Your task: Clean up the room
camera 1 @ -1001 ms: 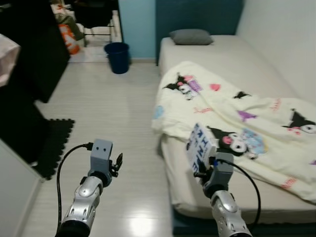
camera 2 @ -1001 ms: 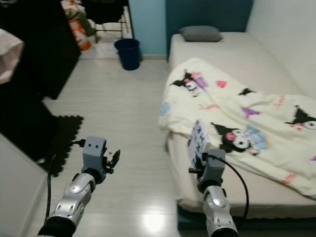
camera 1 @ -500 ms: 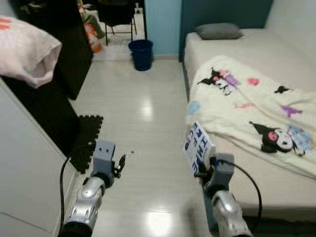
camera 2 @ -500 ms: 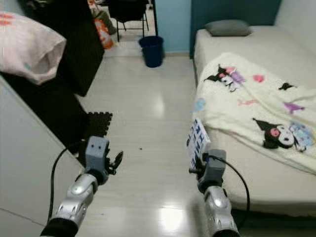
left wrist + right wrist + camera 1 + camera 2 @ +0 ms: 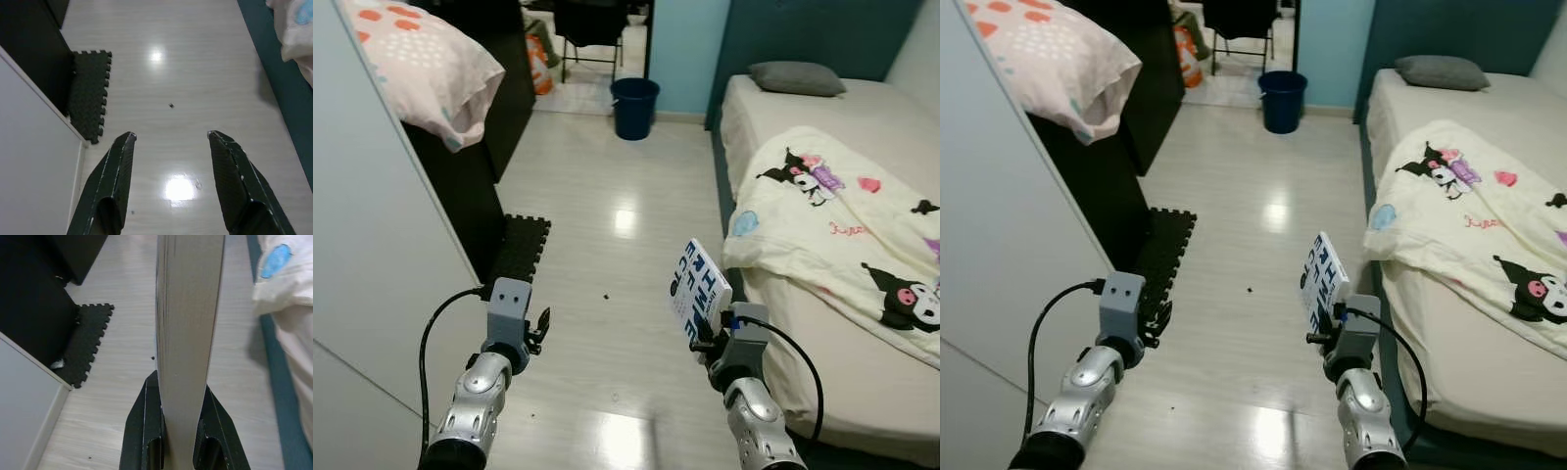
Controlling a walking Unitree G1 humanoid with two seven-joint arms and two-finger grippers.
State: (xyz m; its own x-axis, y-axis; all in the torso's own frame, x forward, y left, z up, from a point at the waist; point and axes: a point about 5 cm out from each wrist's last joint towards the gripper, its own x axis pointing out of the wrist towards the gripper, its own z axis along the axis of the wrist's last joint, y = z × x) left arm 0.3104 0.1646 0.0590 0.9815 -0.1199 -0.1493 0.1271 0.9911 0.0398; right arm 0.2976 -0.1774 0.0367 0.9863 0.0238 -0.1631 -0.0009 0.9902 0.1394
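White-and-blue book (image 5: 700,290) stands upright, clamped at its lower edge by right gripper (image 5: 179,406), long axis vertical, above floor (image 5: 607,245) beside bed (image 5: 822,323). Left gripper (image 5: 171,147) fingers wide, empty.

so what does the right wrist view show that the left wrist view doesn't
Right wrist alone: the right tool shut on a book seen edge-on, fingers pressed to both its sides. Left wrist alone: the left tool open and holding nothing, with bare floor between its fingers. Both: the pale wood floor, the black foam mat, a small dark speck, and the blanket's edge hanging off the bed.
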